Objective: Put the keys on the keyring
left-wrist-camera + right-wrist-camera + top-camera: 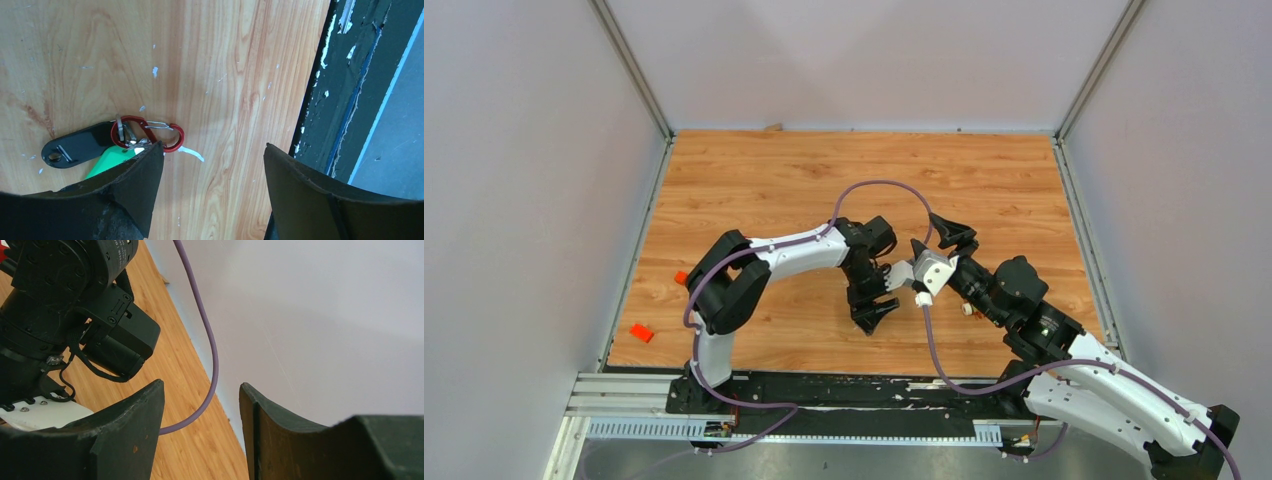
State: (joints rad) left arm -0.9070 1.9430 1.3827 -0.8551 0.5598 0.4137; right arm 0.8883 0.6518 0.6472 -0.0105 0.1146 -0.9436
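Observation:
In the left wrist view the keyring [148, 134], a thin red double loop with a wire gate, lies flat on the wooden table [225, 60]. The black-headed key [75, 147] and the green-headed key [114, 159] lie at its left end. Their small metal rings overlap the loop. My left gripper [212, 150] is open and empty above the table, its left fingertip [150, 165] just over the loop's near edge and part of the green head. In the top view the keys are hidden under the left gripper [874, 312]. My right gripper [201, 390] is open, empty and raised [936, 238], facing the wall.
Two small red-orange pieces [641, 333] [681, 277] lie near the table's left edge. The black rail [345, 100] runs along the front edge just in front of the left gripper. A purple cable [884, 185] arcs over the middle. The two wrists are close together.

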